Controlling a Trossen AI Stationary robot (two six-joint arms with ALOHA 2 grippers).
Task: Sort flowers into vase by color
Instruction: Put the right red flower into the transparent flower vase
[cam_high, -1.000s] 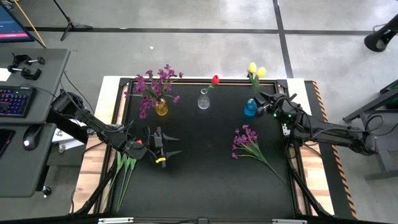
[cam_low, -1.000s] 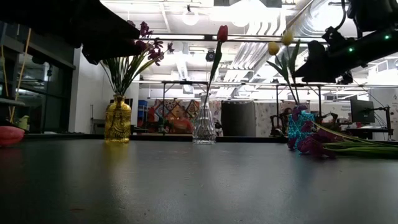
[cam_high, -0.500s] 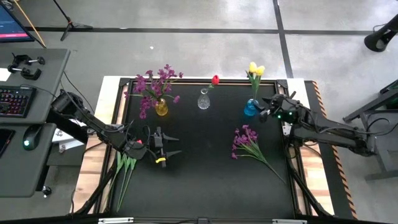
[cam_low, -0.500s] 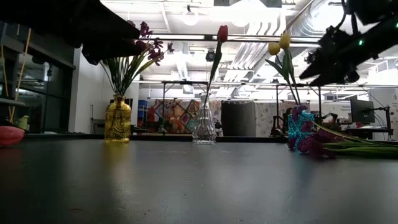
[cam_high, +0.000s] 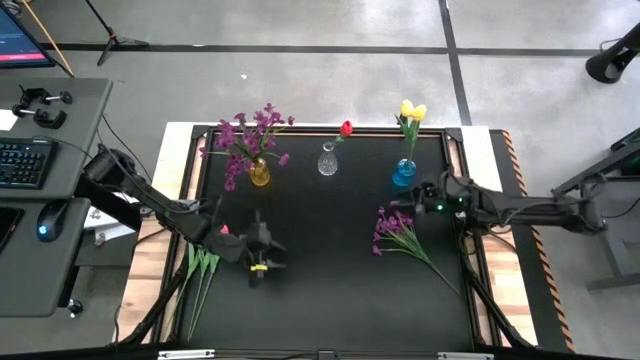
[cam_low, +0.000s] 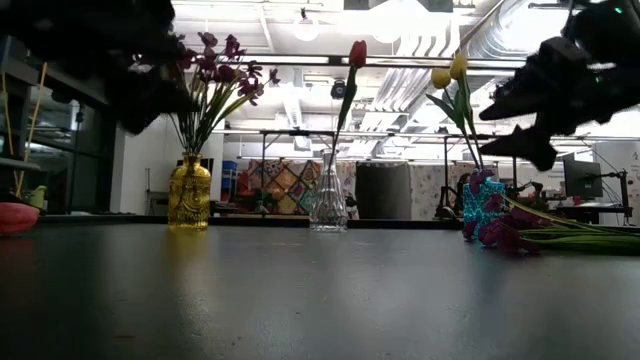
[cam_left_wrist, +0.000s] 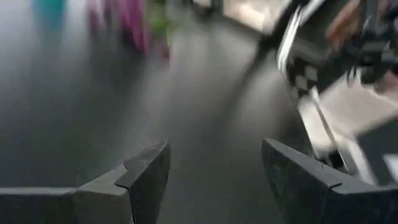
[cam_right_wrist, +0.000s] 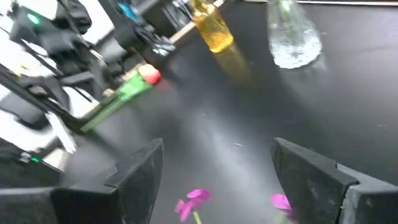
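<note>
My left pincer (cam_high: 268, 243) hangs wide and empty over the tabletop (cam_high: 320, 270), in front of the yellow vase, with red tulips (cam_high: 202, 262) lying at the mat's left edge. The yellow vase (cam_high: 259, 173) holds purple sprays, the clear vase 1 red tulip (cam_high: 346, 128), and the blue vase (cam_high: 403, 174) 2 yellow tulips. My right pincer (cam_high: 422, 203), wide and empty, sits right of the clear vase above the loose purple spray (cam_high: 398, 228). I should descend onto its stem, not the blooms, gripping mid-stem.
</note>
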